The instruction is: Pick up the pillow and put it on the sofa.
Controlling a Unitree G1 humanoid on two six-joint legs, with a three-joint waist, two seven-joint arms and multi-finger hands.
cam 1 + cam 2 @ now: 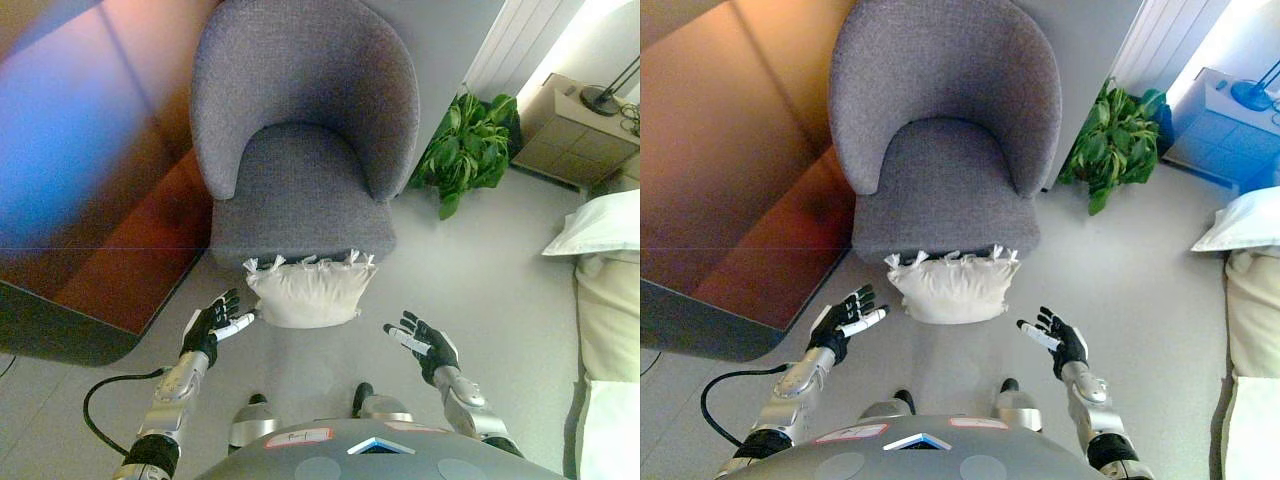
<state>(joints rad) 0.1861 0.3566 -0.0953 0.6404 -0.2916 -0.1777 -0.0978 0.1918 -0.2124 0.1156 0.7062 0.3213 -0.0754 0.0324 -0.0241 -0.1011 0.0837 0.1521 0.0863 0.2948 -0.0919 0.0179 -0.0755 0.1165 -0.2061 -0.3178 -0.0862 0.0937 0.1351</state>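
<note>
So right now the pillow (308, 290) is sitting on the floor, leaning against the front edge of the grey sofa (300, 130), which is at 12 o'clock from you. Your left hand (212, 325) is just off the pillow's lower corner at about 10 o'clock, fingers spread and loose, holding nothing, maybe just brushing the fabric. Your right hand (425, 343) is out at 2 o'clock, also spread and empty, and noticeably further from the pillow than the left. That mismatch is what I'd watch: if you squeeze in now, the left probably lands first and just shoves the pillow sideways or tips it flat. It's soft too, so a shallow pinch on the tasselled edge will likely let it sag and slip out on the lift. And when you raise it, the seat lip is right there touching it, so it could snag and drag out of your hands. The potted plant (470, 145) at 1 o'clock looks well clear.
</note>
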